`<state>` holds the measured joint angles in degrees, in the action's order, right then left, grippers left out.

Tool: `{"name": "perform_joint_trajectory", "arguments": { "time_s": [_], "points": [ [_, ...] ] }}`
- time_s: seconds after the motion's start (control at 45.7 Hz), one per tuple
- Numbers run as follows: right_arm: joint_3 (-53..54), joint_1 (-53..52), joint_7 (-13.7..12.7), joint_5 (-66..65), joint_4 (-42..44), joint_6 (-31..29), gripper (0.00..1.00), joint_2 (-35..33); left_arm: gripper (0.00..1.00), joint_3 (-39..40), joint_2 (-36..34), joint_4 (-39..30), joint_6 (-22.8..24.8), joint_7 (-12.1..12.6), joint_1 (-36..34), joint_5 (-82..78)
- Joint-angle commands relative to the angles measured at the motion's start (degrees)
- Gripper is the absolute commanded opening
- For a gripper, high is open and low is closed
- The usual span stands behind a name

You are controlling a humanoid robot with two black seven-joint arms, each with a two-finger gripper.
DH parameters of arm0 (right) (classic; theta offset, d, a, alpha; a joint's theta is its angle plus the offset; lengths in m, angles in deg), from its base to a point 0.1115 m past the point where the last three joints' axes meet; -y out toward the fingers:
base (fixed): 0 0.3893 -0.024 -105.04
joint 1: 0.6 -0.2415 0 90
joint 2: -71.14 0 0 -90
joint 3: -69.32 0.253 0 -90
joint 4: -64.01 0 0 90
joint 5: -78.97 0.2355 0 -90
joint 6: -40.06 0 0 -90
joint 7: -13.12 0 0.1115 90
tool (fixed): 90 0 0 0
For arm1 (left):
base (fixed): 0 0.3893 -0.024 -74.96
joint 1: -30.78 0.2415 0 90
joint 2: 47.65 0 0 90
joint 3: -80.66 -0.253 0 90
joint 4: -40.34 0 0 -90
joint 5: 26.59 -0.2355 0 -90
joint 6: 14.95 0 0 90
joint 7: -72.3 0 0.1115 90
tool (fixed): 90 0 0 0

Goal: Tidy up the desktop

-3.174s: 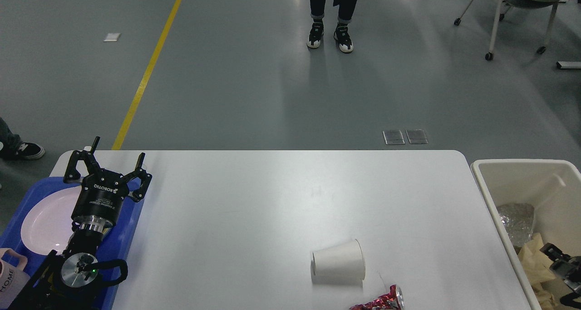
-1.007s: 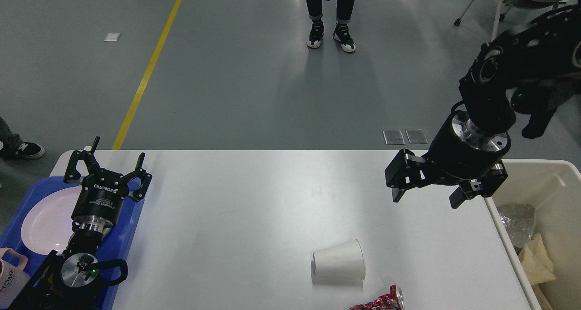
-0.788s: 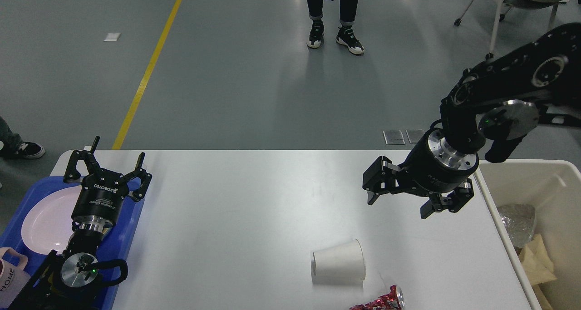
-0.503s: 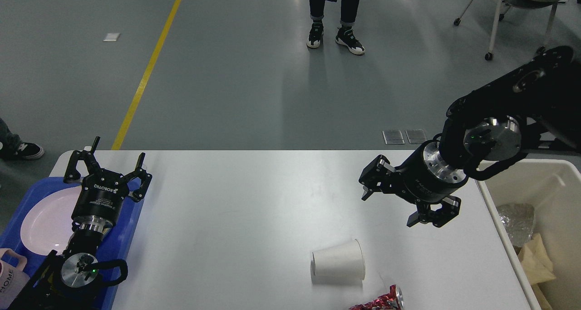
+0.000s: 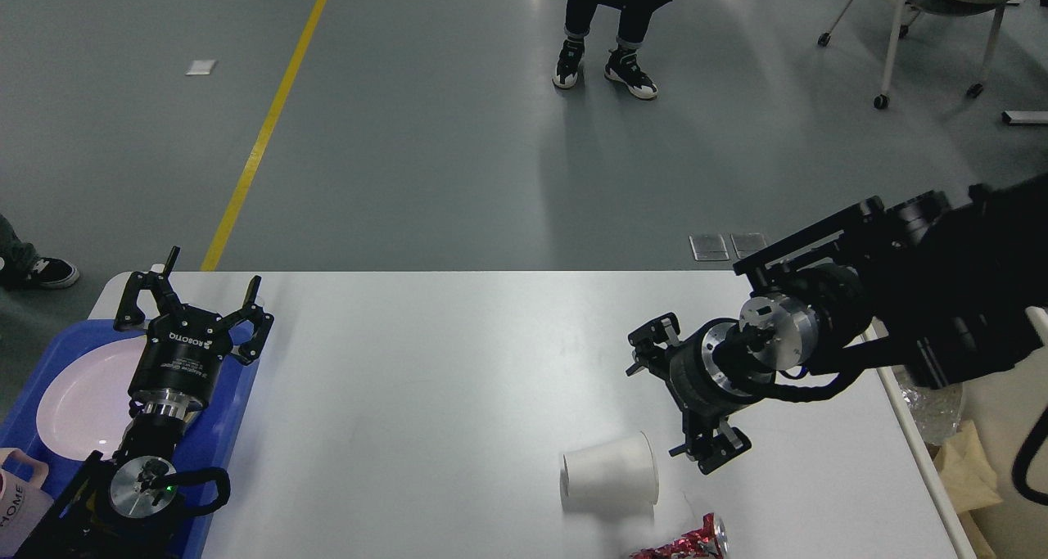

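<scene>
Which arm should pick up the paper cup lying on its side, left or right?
Right, probably. The right gripper hangs open just beside the tipped paper cup, near the cream bin. The left gripper is open too, but sits across the desktop over the blue tray.

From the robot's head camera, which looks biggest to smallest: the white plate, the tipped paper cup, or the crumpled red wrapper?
1. White plate, though the left arm hides part of it.
2. Paper cup, lying on its side.
3. Red wrapper, cut off by the bottom edge, so its full size is unsure.
</scene>
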<state>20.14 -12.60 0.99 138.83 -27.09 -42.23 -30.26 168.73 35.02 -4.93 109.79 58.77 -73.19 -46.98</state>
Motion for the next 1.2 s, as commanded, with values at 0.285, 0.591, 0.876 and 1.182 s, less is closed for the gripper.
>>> {"name": "perform_joint_trajectory", "arguments": {
  "time_s": [0.285, 0.591, 0.876, 1.182],
  "points": [
    [8.48, 22.11, 0.35, -0.18, 17.26, 9.17, 1.00, 2.60, 0.97, 0.00, -0.05, 0.00, -0.03, 0.00, 0.00, -0.01],
    [11.56, 27.12, 0.27, -0.01, 22.80, 7.85, 1.00, 4.80, 0.97, 0.00, -0.05, 0.00, -0.03, 0.00, 0.00, -0.01],
    [11.47, 30.99, 0.35, -0.18, 27.37, 7.50, 1.00, 7.88, 0.97, 0.00, 0.04, 0.00, -0.03, 0.00, 0.00, -0.01],
    [11.39, 33.36, 0.35, -1.59, 30.89, 7.50, 1.00, 9.37, 0.97, 0.00, 0.04, 0.00, 0.06, 0.00, 0.00, -0.01]
  ]
}}
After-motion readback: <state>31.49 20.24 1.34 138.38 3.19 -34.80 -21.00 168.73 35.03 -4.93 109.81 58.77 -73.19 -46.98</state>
